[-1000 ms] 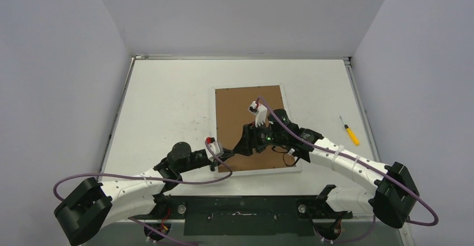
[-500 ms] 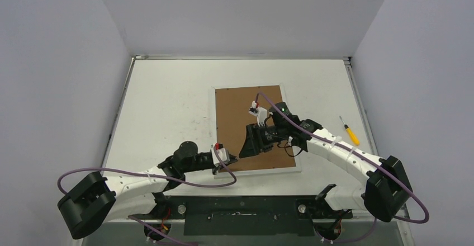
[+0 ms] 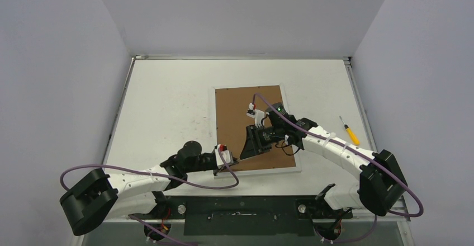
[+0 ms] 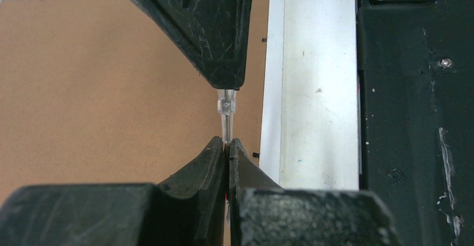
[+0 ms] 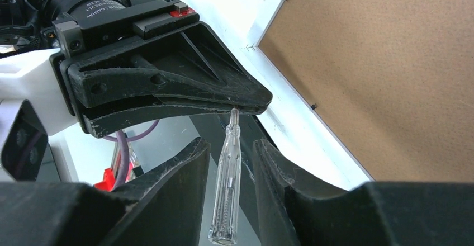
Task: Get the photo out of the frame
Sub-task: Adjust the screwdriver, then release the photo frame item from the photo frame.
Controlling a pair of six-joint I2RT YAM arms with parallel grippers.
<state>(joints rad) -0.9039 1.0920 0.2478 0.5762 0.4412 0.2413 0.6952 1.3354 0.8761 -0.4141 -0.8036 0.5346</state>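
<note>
The frame [image 3: 235, 109] lies face down on the table, brown back up inside a narrow white border. The photo is hidden. My left gripper [image 3: 234, 159] hovers over the frame's near left corner, shut on the thin tip of a clear-handled screwdriver [image 5: 226, 190]. In the left wrist view the left gripper [image 4: 227, 143] pinches that tip below the clear screwdriver [image 4: 226, 105]. My right gripper [image 5: 230, 142] faces it, open, its fingers on either side of the clear handle with a gap on each side. From above, the right gripper [image 3: 243, 152] points at the left one.
A yellow-handled screwdriver [image 3: 351, 133] lies on the table right of the frame. The black base rail [image 4: 413, 117] runs just past the frame's near edge. The white table top [image 3: 167, 106] is walled on three sides.
My left arm has shifted slightly, still at the frame's near left corner. The right wrist has turned slightly, and its jaws now stand narrower around the clear handle.
</note>
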